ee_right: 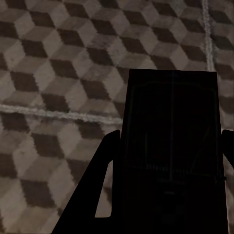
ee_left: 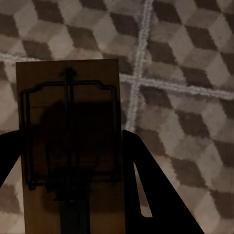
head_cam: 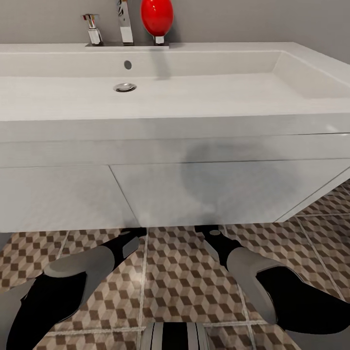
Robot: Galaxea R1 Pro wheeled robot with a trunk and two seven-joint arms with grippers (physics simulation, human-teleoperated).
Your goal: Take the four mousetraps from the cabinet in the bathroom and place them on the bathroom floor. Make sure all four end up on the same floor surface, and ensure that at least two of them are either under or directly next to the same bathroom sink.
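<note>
The white sink (head_cam: 204, 92) sits on its white vanity (head_cam: 228, 189) straight ahead. Both my arms reach down under the vanity's lower edge, which hides the hands in the head view. In the left wrist view a brown wooden mousetrap (ee_left: 68, 107) with a wire frame sits between the black fingers, and my left gripper (ee_left: 68, 144) is shut on it. My right gripper (ee_right: 170, 144) is shut on a second, shadow-dark mousetrap (ee_right: 170, 112). Cube-patterned bathroom floor (head_cam: 180, 277) lies behind both traps. Whether they touch the tiles I cannot tell. The cabinet is in view.
A chrome faucet (head_cam: 125, 24) and a red egg-shaped object (head_cam: 157, 17) stand on the sink's back ledge against the grey wall. The vanity's front overhangs my forearms. Open tile shows to the right of the vanity (head_cam: 321, 228). My trunk (head_cam: 175, 338) is at the bottom edge.
</note>
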